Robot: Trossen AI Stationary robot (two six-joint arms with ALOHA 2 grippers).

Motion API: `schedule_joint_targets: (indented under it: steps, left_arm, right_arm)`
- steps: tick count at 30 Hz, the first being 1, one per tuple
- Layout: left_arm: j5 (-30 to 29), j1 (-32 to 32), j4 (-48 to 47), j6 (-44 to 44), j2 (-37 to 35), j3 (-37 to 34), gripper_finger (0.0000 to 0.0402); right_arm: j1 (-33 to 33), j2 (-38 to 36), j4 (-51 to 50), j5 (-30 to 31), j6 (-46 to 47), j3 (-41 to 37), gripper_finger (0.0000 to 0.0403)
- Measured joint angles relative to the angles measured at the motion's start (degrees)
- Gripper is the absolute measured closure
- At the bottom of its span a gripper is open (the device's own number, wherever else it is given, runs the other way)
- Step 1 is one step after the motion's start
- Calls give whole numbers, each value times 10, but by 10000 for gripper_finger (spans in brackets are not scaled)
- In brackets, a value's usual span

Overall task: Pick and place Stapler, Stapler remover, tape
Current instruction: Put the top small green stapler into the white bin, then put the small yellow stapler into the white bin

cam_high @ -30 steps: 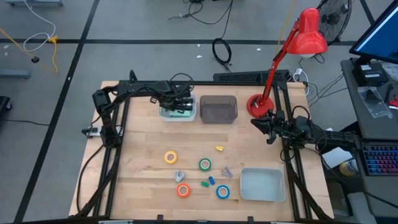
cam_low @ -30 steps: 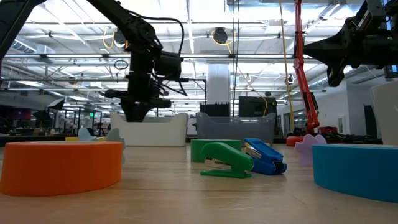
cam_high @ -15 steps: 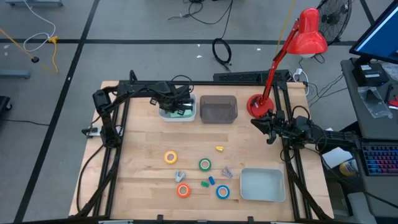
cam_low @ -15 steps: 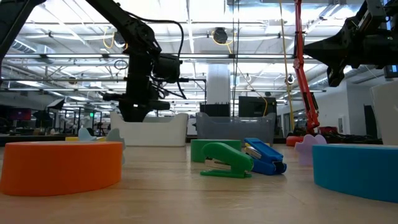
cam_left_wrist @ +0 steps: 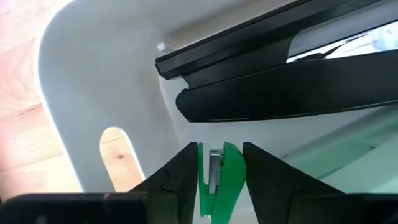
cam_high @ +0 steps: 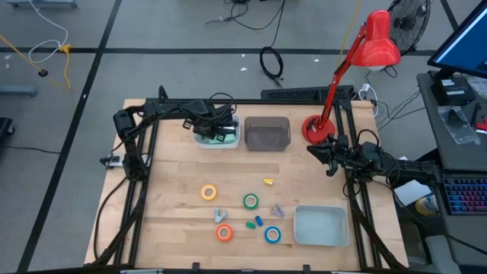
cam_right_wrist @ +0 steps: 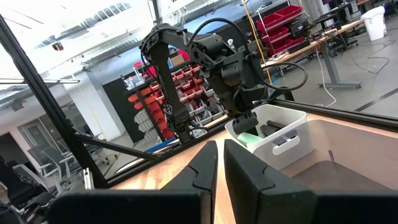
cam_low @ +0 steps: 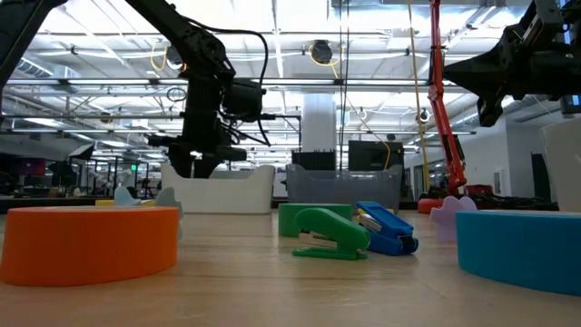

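Observation:
My left gripper (cam_high: 214, 131) points down into the white bin (cam_high: 230, 141) at the table's far side, with a green stapler (cam_left_wrist: 219, 177) between its fingers. Another thing in the bin shows pale green in the right wrist view (cam_right_wrist: 249, 138). A long black stapler (cam_left_wrist: 280, 81) lies in the same bin. Yellow (cam_high: 208, 192), green (cam_high: 250, 201), orange (cam_high: 224, 233) and blue (cam_high: 272, 234) tape rolls lie flat on the table. Two greyish stapler removers (cam_high: 220, 215) (cam_high: 278, 209) lie among them. My right gripper (cam_high: 329, 156) waits shut and level at the right edge. My left gripper has the green stapler's two sides (cam_left_wrist: 231, 168) between its two fingers (cam_left_wrist: 185, 177), which come from above and point down. The stapler stands inside the white bin. Its lower end is out of the frame, so whether it rests on the bin's floor does not show.
A dark see-through bin (cam_high: 267, 133) stands beside the white one. A pale tray (cam_high: 320, 226) sits near the right front. A red lamp's base (cam_high: 313, 127) is at the far right. A small green (cam_high: 249, 224) and a small blue stapler (cam_high: 259, 220) lie between the rolls.

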Motion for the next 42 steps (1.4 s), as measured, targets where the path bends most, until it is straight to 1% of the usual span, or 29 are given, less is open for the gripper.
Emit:
schedule_joint_targets:
  steps: [5,14,18,20,23,27,30,33,36,42]
  left_arm:
    - [1,0,0,6,0,0,251]
    - [53,0,-10,17,-5,4,188]
    - [59,1,-20,19,-28,22,180]
    - [49,0,-19,28,-49,31,179]
    - [15,0,-15,36,-94,40,178]
    - [-26,-11,-7,35,-175,42,178]
    - [-34,-27,-9,30,-237,42,178]
    - [-38,-49,-11,30,-295,42,178]
    - [-66,-80,-11,38,-348,34,178]
    - [-103,-137,-5,56,-437,-7,178]
  right_arm:
    - [0,0,0,0,0,0,383]
    - [0,0,5,0,0,0,383]
    - [0,0,16,0,0,0,383]
    - [0,0,30,0,0,0,383]
    - [0,0,62,0,0,0,383]
    - [0,0,78,-1,0,2,383]
    - [8,10,77,-2,2,11,383]
    - [17,43,71,-2,-3,27,383]
    - [27,94,81,-1,-11,60,383]
    - [55,252,74,-2,-32,138,383]
